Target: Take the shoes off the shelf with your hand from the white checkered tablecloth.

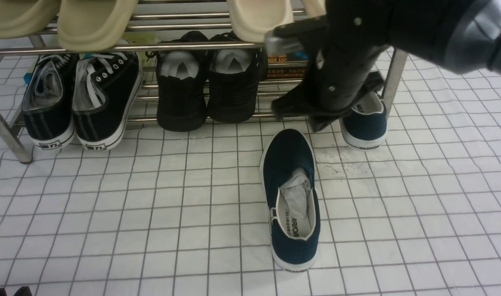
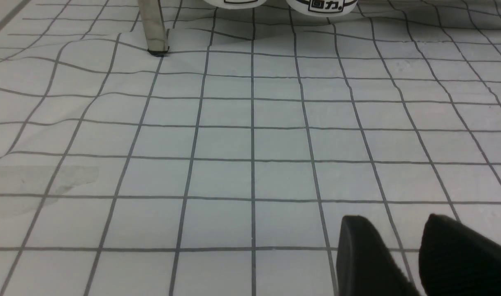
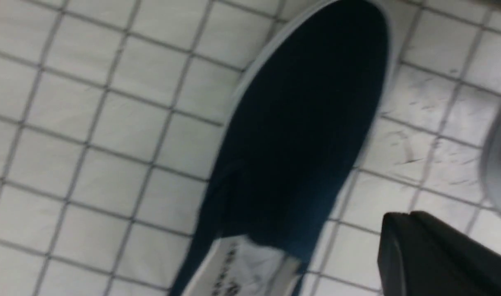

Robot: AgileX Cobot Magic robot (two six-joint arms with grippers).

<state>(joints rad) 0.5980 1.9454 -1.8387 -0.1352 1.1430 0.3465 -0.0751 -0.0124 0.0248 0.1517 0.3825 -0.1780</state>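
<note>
Lying on the tablecloth (image 1: 151, 205) — one navy shoe (image 1: 291, 197), right claw (image 1: 312, 117) above.

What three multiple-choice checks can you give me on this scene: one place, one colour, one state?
1. Where is the paper-stuffed navy shoe?
A. On the cloth, in front of the shelf
B. On the top tier
C. Inside a box

2. What colour are the laces on the sneakers at the left?
A. Red
B. Black
C. White

3. What state is the left tool in?
A. Shut on a shoe
B. Fingers apart, holding nothing
C. Clamped on a shelf leg

Answers: 1 A, the front view shows it flat on the grid, clear of the bars. 2 C, the laces show white against the black canvas. 3 B, the left wrist view shows bare cloth between the fingers.
</note>
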